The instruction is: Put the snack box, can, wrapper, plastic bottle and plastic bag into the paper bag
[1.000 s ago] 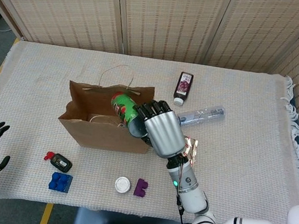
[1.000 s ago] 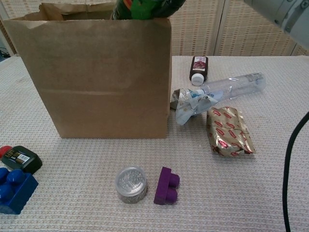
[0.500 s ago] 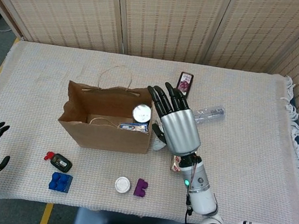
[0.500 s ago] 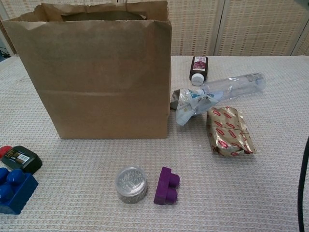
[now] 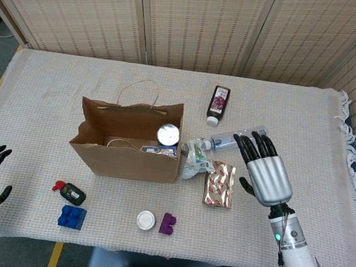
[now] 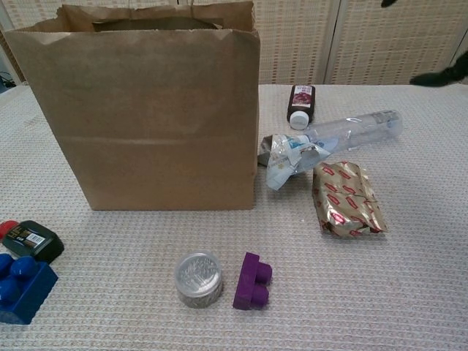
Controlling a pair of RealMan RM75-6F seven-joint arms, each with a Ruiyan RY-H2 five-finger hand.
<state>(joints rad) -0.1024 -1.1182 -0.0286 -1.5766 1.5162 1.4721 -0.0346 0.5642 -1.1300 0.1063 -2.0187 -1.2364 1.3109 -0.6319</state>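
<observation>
Right hand [image 5: 266, 174], fingers spread and empty, hovers nearest; wrapper [image 5: 219, 184] lies at its nine o'clock, long axis twelve-to-six.

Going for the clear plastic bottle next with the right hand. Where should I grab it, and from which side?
Probably grip the plastic bottle on its bare middle-to-right body, coming from above with the right hand and fingers across its width. It lies flat on the table, and its left end is tucked against the crumpled plastic bag, so that end is cluttered.
</observation>
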